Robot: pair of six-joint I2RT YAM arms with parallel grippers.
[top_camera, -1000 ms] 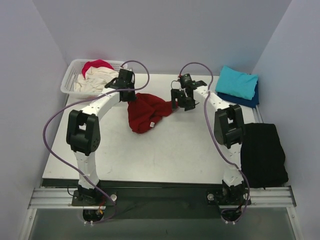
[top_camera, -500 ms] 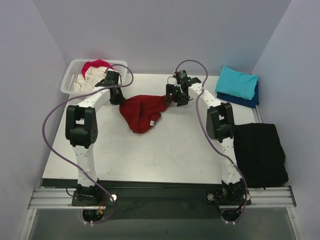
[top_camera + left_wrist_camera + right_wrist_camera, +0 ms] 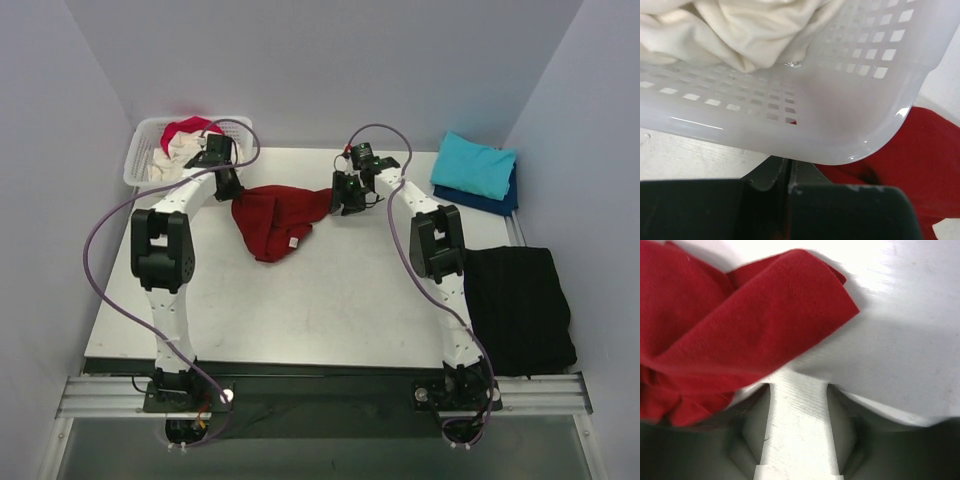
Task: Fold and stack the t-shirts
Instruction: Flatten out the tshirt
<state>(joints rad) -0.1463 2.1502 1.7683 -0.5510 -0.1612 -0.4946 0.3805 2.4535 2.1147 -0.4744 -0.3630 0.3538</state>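
A crumpled dark red t-shirt (image 3: 275, 220) lies on the table at the back middle. My left gripper (image 3: 232, 188) is at its left edge, hard against the basket's corner. In the left wrist view that gripper (image 3: 789, 161) is shut, with the red cloth (image 3: 920, 165) running from its jaws to the right. My right gripper (image 3: 343, 197) is at the shirt's right end. In the right wrist view it (image 3: 798, 387) stands open over bare table, and a fold of the shirt (image 3: 740, 325) lies just ahead and over its left finger. A turquoise t-shirt (image 3: 475, 165) lies folded on a navy one (image 3: 495, 200).
The white lattice basket (image 3: 135, 165) at the back left holds a cream t-shirt (image 3: 180, 160) and a pink-red one (image 3: 190, 128); its wall (image 3: 840, 125) fills the left wrist view. A black cloth (image 3: 520, 310) lies on the right edge.
Both grippers have moved toward the back left. The dark red shirt has been dragged along with the left gripper toward the basket. The right jaws have narrowed.
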